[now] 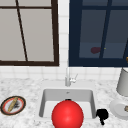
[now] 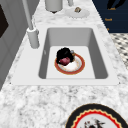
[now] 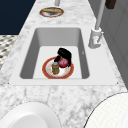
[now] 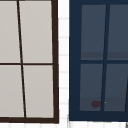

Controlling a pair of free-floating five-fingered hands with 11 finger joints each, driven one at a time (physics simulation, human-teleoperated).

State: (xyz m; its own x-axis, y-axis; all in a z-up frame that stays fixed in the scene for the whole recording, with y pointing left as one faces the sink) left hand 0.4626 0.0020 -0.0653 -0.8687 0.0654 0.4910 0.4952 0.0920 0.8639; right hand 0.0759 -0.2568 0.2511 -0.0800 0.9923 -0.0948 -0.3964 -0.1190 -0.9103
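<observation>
So there's a small dark red rounded lump [image 2: 64, 60] sitting on a white plate with an orange-red rim [image 2: 79, 67] at the bottom of the white sink basin [image 2: 97, 53]. One black hand [image 2: 64, 54] is hunching right over the lump, fingers curling down around it and gripping it, palm arching above the plate. From the right side the same hand [image 3: 65, 54] is covering the lump [image 3: 64, 62] from behind, and a little brownish jar-shaped thing [image 3: 55, 67] is standing on the plate [image 3: 46, 70] just beside them.

In the front view a big red ball [image 1: 67, 115] is blocking most of the basin, so I can't say which hand is the one in the sink. The right hand [image 1: 102, 114] is hanging at the basin's right edge, looking bunched up, but honestly I can't tell how its fingers are sitting.
</observation>
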